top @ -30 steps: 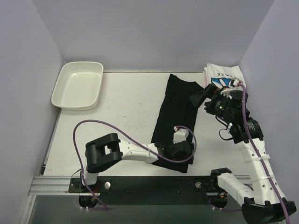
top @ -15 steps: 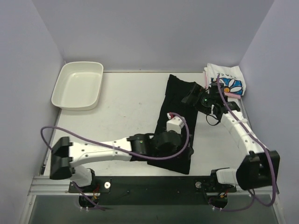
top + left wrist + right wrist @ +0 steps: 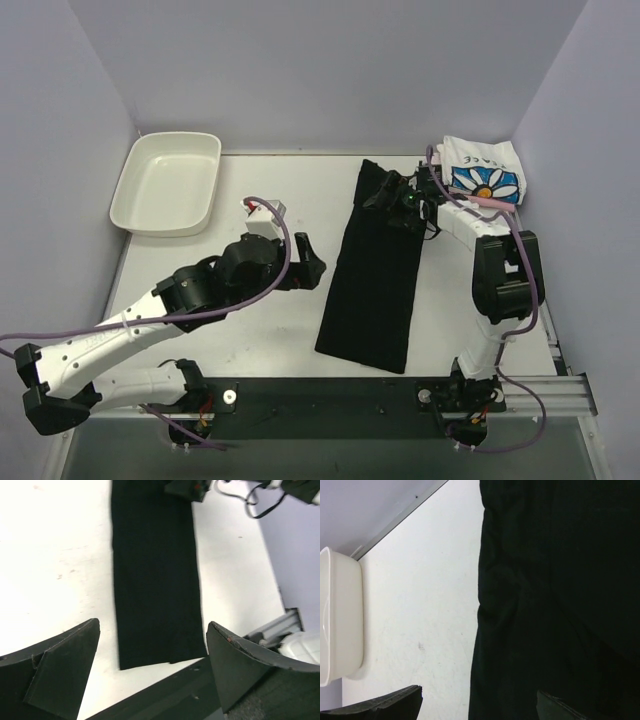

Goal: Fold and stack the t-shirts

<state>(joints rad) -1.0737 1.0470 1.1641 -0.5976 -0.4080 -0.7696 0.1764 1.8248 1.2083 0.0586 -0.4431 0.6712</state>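
Shirts on the white table (image 3: 250,200), with both of your grippers open. The large plain black cloth t-shirt (image 3: 372,275) lies flat as a long narrow strip, running from the far side of the table towards the arm bases, its near end square; take it as your landmark. Your left gripper (image 3: 308,262) hangs just to the left of the strip, about halfway along it, over bare table. In the left wrist view its two dark fingers (image 3: 60,670) stand wide apart with nothing between them, and the strip lies beyond them. Your right gripper (image 3: 385,190) is over the strip's far end, where the cloth is slightly rumpled. Its jaws are spread and hold nothing, and you cannot tell from these views whether the fingertips touch the cloth. In the right wrist view black cloth fills most of the space under that gripper. The folded white cloth t-shirt with the blue daisy print (image 3: 485,178) rests just to the right of the strip's far end. The shallow white plastic tray (image 3: 165,185) sits well to the left of that same far end.
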